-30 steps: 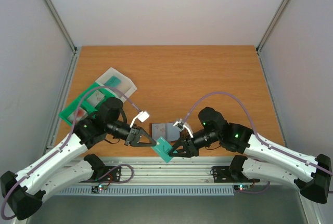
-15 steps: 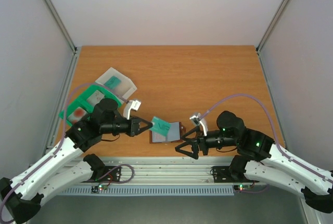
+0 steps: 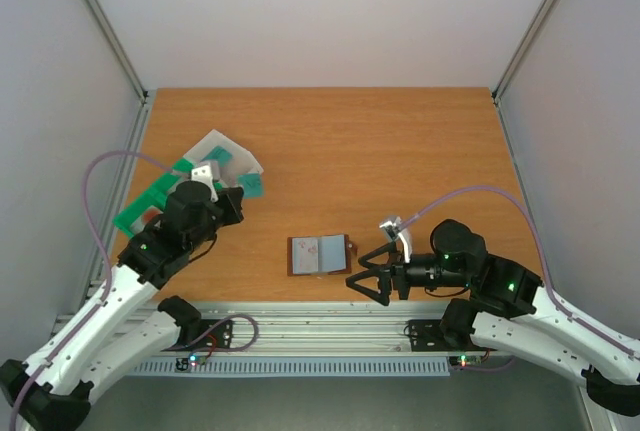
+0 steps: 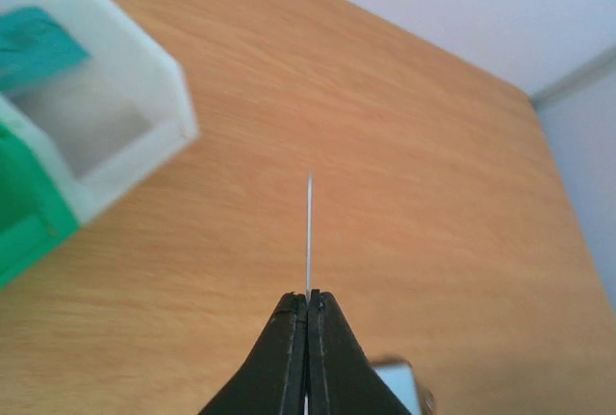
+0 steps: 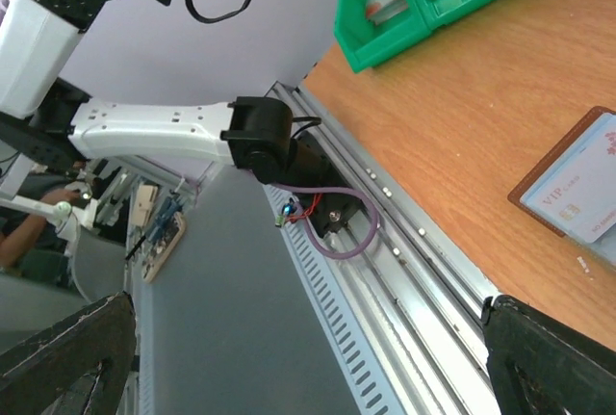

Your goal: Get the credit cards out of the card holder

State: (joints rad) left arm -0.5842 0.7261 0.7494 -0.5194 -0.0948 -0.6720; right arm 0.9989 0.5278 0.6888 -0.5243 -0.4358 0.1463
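Left gripper (image 4: 308, 301): fingers pressed together on the teal card (image 4: 309, 232), which the wrist view shows edge-on as a thin upright line. In the top view the card (image 3: 252, 184) is held above the table (image 3: 400, 151) in its left half, just beside the clear box (image 3: 222, 148) on the side away from the left edge. The green tray (image 3: 148, 203) lies against the box, closer to the near-left corner. The red card (image 3: 150, 219) sits in one tray compartment, too blurred to show any detail.

Right gripper (image 3: 365, 278): fingers spread wide, nothing between them. It is at the near edge, a little right of centre, pointing towards the left edge.

Card holder (image 3: 320, 254): lying open and flat near the middle of the near edge, just left of the right gripper and not touching it. The right wrist view shows a pale inner face lettered "VIP". I cannot tell whether that is a card or the lining.
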